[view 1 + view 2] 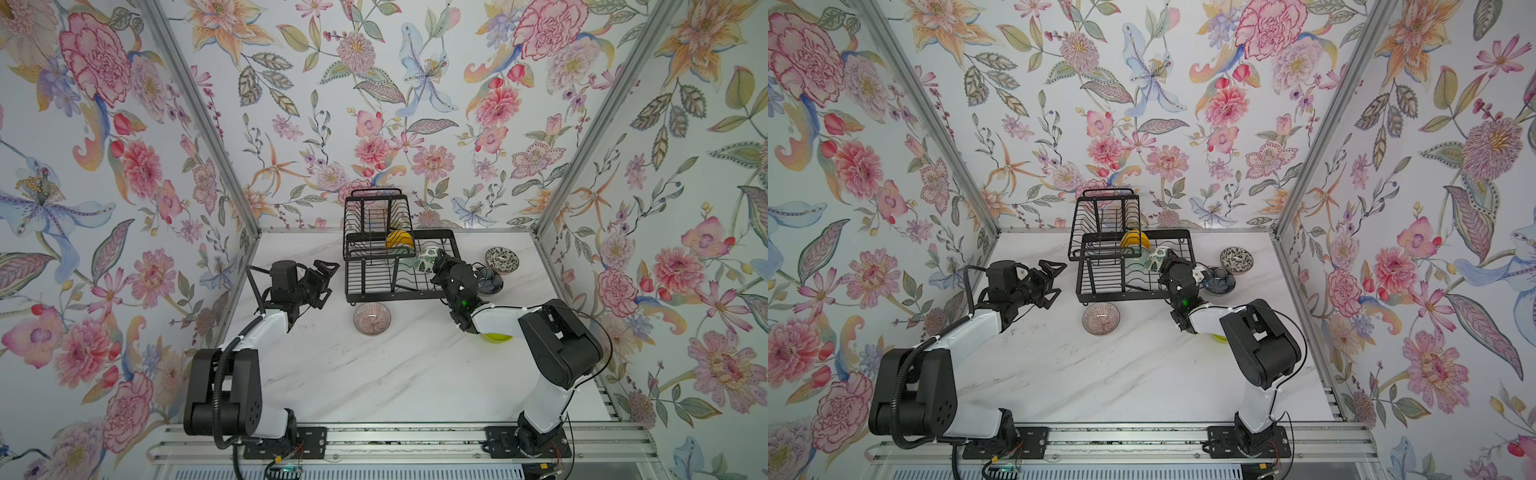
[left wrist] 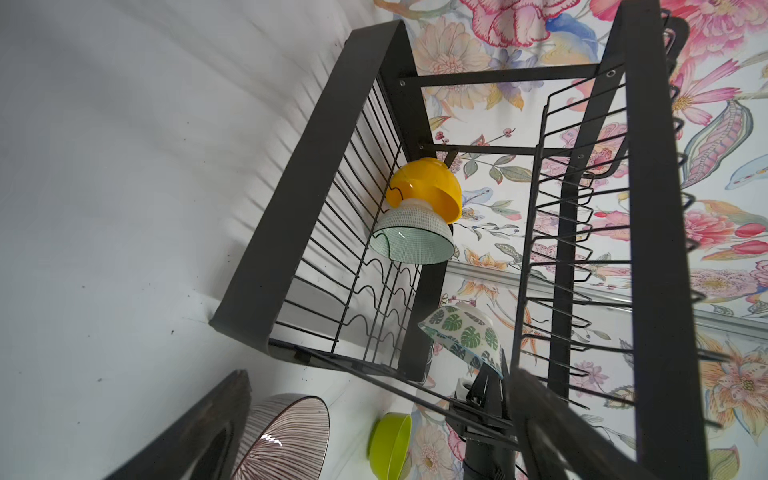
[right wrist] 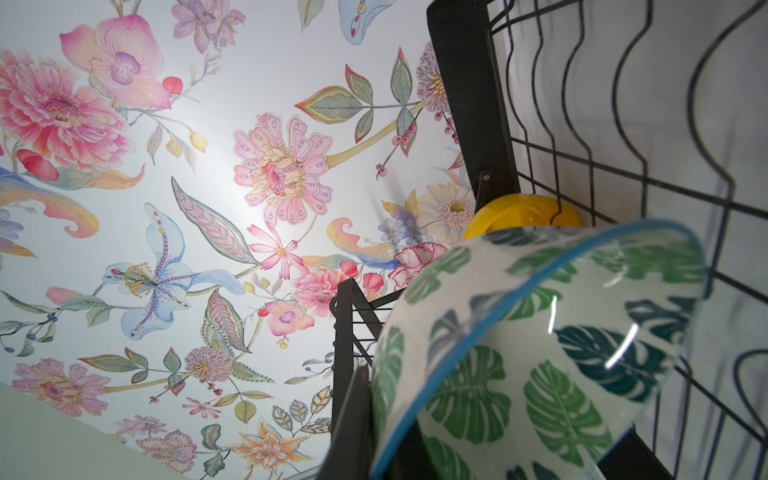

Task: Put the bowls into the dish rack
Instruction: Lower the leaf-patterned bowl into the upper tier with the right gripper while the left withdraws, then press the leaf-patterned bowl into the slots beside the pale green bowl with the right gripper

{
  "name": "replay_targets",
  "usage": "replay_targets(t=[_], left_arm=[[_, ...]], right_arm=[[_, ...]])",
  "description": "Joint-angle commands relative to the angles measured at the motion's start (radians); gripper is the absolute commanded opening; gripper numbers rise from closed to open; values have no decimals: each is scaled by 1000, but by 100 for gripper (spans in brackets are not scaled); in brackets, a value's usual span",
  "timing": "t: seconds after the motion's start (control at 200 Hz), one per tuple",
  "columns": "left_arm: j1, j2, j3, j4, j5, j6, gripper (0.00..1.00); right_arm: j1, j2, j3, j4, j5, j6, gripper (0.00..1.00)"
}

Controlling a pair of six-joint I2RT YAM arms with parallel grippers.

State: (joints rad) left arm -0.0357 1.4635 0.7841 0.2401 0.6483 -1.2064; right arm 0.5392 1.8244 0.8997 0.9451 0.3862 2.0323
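My right gripper (image 1: 437, 266) is clamping the leaf-print bowl (image 1: 426, 257) by its rim, tilted over the dish rack's (image 1: 395, 296) lower tray. My left gripper (image 1: 326, 283) is hanging wide apart beside the rack. As I lower the bowl, a wavy wire could catch the rim and twist it loose. The left wrist view is showing an aqua bowl (image 2: 411, 243) against the yellow bowl (image 2: 424, 187), nearly hidden from above.

both top views look down; wrist views closely share the dish rack (image 2: 299, 199).
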Motion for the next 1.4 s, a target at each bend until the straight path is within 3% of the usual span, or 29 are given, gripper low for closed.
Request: replay_targets(t=[0.0,0.165,0.305,0.826,1.396], left_arm=[[-2,52,15,122,90,-24,99],[-14,181,49,179,199,-12,99],[-40,199,47,195,221,1,99],[-69,193,97,42,229,103,99],[-67,189,109,0,235,128,99]], right_arm=[[-4,26,65,43,12,19,0],[-9,88,122,18,-29,45,0],[3,112,148,11,-31,54,0],[73,228,235,19,-27,83,0],[81,310,304,11,-36,84,0]])
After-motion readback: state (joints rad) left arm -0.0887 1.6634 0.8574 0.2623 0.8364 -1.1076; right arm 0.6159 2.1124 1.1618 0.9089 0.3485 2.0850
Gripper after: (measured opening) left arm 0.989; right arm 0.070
